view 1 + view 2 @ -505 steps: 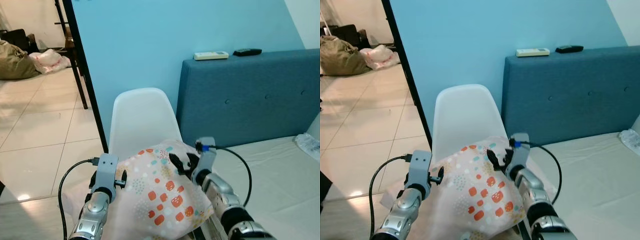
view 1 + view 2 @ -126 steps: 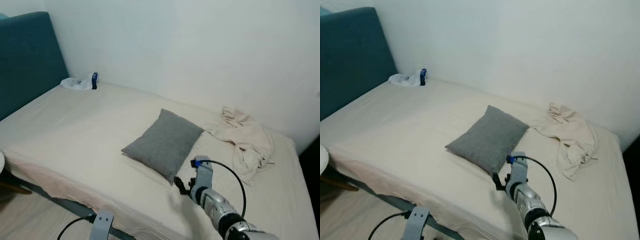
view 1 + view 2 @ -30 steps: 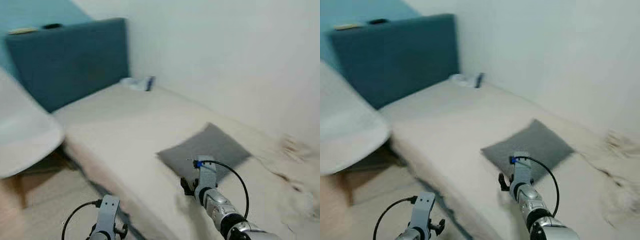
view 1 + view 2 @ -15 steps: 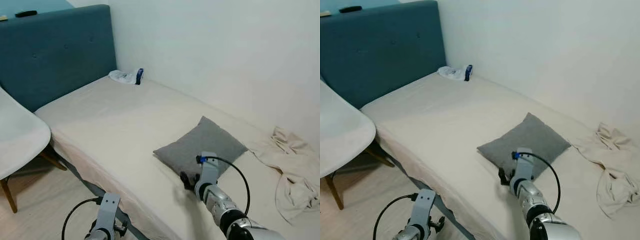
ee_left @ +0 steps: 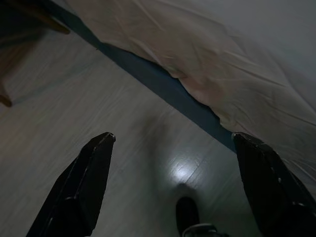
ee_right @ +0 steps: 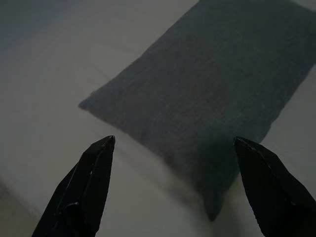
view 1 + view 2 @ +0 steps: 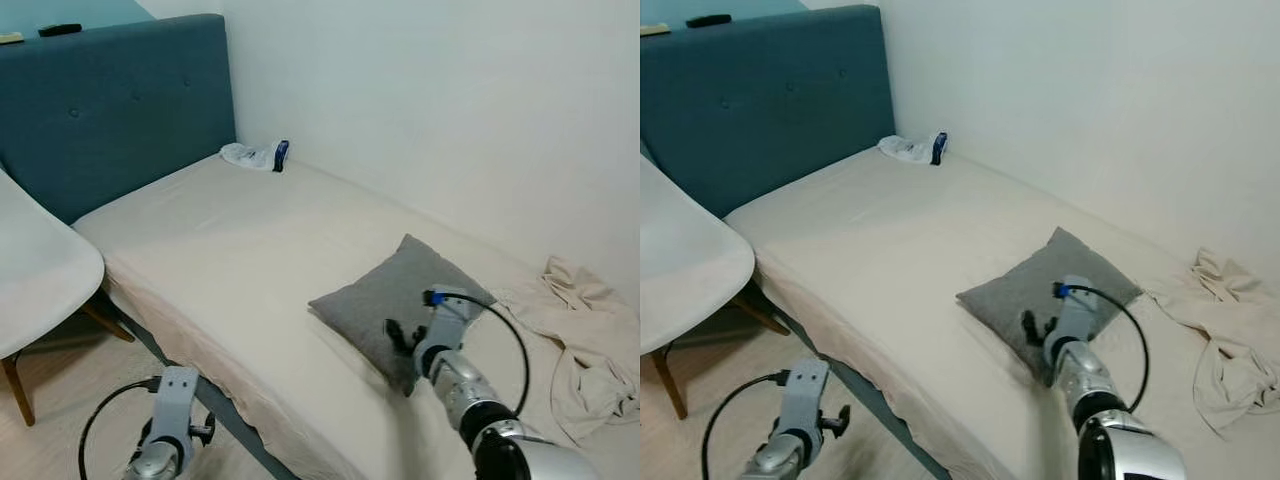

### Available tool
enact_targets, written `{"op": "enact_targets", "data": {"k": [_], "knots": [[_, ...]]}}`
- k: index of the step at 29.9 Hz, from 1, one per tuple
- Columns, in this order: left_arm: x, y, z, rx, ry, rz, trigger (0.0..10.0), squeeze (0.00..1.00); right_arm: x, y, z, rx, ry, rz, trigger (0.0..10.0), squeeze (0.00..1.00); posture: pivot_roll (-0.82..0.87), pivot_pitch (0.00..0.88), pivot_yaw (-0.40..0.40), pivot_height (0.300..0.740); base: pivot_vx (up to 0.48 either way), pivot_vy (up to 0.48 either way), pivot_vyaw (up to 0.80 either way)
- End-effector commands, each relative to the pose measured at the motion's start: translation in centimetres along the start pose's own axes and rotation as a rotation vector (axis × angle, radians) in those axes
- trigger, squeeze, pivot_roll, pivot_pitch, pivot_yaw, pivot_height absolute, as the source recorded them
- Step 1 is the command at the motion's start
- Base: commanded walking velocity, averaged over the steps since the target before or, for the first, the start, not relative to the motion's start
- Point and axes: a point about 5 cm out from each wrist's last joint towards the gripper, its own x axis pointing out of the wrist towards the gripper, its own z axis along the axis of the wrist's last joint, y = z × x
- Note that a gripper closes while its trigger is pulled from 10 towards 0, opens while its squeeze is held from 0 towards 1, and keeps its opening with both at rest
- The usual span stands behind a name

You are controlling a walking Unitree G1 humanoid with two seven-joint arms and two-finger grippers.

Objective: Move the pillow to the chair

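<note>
A grey square pillow (image 7: 405, 288) lies flat on the bed's cream sheet (image 7: 230, 240), towards the wall side. My right gripper (image 7: 398, 333) hovers open just above the pillow's near edge; in the right wrist view its spread fingertips (image 6: 101, 153) frame the pillow (image 6: 212, 89). The white chair (image 7: 40, 275) stands at the far left beside the bed, its seat bare. Low beside the bed frame, my left gripper (image 5: 173, 143) hangs open over the wooden floor (image 5: 113, 128), holding nothing.
A blue padded headboard (image 7: 110, 100) with two remotes (image 7: 58, 30) on top closes the bed's left end. A small white bag (image 7: 252, 154) lies near the headboard. A crumpled beige cloth (image 7: 580, 325) lies right of the pillow. White wall behind the bed.
My right gripper has shifted right and forward, from the pillow's front corner to over its near edge. The left arm has moved left and a little up in the view. The view barely changed.
</note>
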Motion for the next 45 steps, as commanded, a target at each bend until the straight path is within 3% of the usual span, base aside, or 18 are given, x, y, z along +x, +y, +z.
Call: {"op": "enact_targets", "data": {"k": [1, 10, 11, 13, 17, 18, 23, 25, 34, 35, 39, 45], "knots": [[-0.2, 0.3, -0.4, 0.011, 0.001, -0.003, 10.0, 0.00, -0.1, -0.6, 0.1, 0.052, -0.017, -0.022, 10.0, 0.00, 0.07, 0.030, -0.029, 0.650, 0.000, 0.000, 0.00], [-0.4, -0.2, -0.7, 0.033, 0.001, -0.026, 10.0, 0.00, -0.3, -1.2, 0.4, 0.152, -0.064, -0.005, 10.0, 0.00, 0.07, 0.049, -0.021, 0.625, 0.000, 0.000, 0.00], [-0.4, -0.2, -0.8, 0.038, -0.001, -0.031, 10.0, 0.00, -0.3, -1.3, 0.6, 0.211, -0.085, 0.008, 10.0, 0.00, 0.07, 0.057, -0.018, 0.625, 0.000, 0.000, 0.00], [-0.4, -0.2, -0.8, 0.040, -0.002, -0.032, 10.0, 0.00, -0.3, -1.3, 0.6, 0.231, -0.090, 0.011, 10.0, 0.00, 0.07, 0.057, -0.018, 0.625, 0.000, 0.000, 0.00], [-0.6, -0.2, -0.9, 0.061, -0.013, -0.048, 10.0, 0.00, -0.5, -2.0, 0.7, 0.362, -0.117, 0.007, 10.0, 0.00, 0.09, 0.096, 0.004, 0.625, 0.000, 0.000, 0.00], [-0.7, -0.1, -1.0, 0.079, -0.019, -0.057, 10.0, 0.00, -0.6, -2.5, 0.5, 0.430, -0.124, -0.014, 10.0, 0.00, 0.11, 0.110, 0.011, 0.625, 0.000, 0.000, 0.00], [-1.1, 0.3, -1.4, 0.099, -0.033, -0.065, 10.0, 0.00, -0.9, -3.7, 0.3, 0.520, -0.142, -0.064, 10.0, 0.00, 0.13, 0.136, 0.026, 0.625, 0.000, 0.000, 0.00], [-1.5, 0.8, -1.7, 0.113, -0.050, -0.068, 10.0, 0.00, -1.3, -4.9, 0.2, 0.589, -0.160, -0.114, 10.0, 0.00, 0.16, 0.164, 0.037, 0.625, 0.000, 0.000, 0.00], [-2.6, 1.6, -2.8, 0.161, -0.069, -0.088, 10.0, 0.00, -1.7, -6.3, 0.2, 0.610, -0.177, -0.177, 10.0, 0.00, 0.20, 0.226, 0.063, 0.625, 0.000, 0.000, 0.00], [-3.1, 1.9, -3.3, 0.179, -0.071, -0.097, 10.0, 0.00, -2.0, -7.2, 0.5, 0.619, -0.193, -0.224, 10.0, 0.00, 0.21, 0.260, 0.078, 0.625, 0.000, 0.000, 0.00], [-3.7, 2.1, -3.7, 0.194, -0.078, -0.105, 10.0, 0.00, -2.3, -8.1, 0.8, 0.622, -0.211, -0.260, 10.0, 0.00, 0.22, 0.285, 0.085, 0.625, 0.000, 0.000, 0.00], [-4.9, 2.9, -4.0, 0.209, -0.106, -0.108, 10.0, 0.00, -2.8, -9.8, 2.8, 0.611, -0.312, -0.283, 10.0, 0.00, 0.25, 0.332, 0.110, 0.625, 0.000, 0.000, 0.00]]}}
